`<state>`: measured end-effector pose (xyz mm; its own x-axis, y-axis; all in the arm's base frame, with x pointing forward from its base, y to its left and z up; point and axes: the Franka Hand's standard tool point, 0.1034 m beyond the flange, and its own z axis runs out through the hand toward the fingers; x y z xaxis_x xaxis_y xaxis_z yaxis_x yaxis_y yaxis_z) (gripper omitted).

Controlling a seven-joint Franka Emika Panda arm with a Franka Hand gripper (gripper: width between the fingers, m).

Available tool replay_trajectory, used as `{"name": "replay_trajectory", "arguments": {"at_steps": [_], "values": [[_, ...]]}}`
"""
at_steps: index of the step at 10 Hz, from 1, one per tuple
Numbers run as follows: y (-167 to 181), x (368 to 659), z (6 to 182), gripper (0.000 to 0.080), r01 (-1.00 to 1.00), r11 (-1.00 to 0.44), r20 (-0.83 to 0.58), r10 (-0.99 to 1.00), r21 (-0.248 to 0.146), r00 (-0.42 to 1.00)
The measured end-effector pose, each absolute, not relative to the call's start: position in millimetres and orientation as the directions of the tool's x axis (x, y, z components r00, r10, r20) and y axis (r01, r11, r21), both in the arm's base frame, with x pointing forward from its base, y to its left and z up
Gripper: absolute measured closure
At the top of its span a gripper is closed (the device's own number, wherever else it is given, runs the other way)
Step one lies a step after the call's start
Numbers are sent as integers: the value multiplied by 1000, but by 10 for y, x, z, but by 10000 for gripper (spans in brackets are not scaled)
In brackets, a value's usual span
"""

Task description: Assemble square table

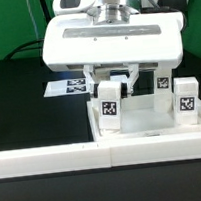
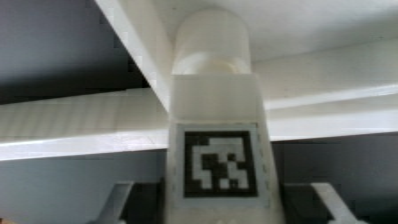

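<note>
Here, the white plastic square tray-like tabletop (image 1: 151, 123) lies on the black work surface (image 1: 29, 106), at the exterior view's right. Three short white tagged legs stand upright on it: one near its front left corner (image 1: 110, 105), one at its front right (image 1: 185, 100), one farther back (image 1: 163, 82). The front left leg sits between the fingers of the robot's white two-finger gripper (image 1: 113, 79), which descends from above; the wrist view shows this leg (image 2: 217, 110) close up, its black-and-white tag (image 2: 217, 162) facing the camera, with dark fingertips (image 2: 317, 205) flanking it, pinching the leg. Behind the tabletop, a flat printed marker board (image 1: 67, 87) lies on the surface. A long white straight rail (image 1: 54, 154) runs along the front edge.
</note>
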<state>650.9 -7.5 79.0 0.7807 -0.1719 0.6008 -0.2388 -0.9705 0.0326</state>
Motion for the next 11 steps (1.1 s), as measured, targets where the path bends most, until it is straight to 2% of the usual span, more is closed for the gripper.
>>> {"name": "replay_trajectory", "arguments": {"at_steps": [1, 2, 3, 4, 9, 10, 11], "values": [[-75, 6509, 789, 509, -239, -971, 601, -172, 33, 781], [-75, 6509, 789, 304, -239, -971, 601, -172, 33, 781], [-75, 6509, 789, 198, -239, -971, 601, -172, 33, 781], [-75, 6509, 789, 165, -239, -971, 601, -172, 33, 781], [-78, 6508, 786, 151, -239, -970, 597, -173, 32, 784], [-78, 6505, 803, 151, -247, -969, 534, -199, 19, 822], [-36, 6528, 917, 151, -253, -967, 469, -227, -6, 854]]}}
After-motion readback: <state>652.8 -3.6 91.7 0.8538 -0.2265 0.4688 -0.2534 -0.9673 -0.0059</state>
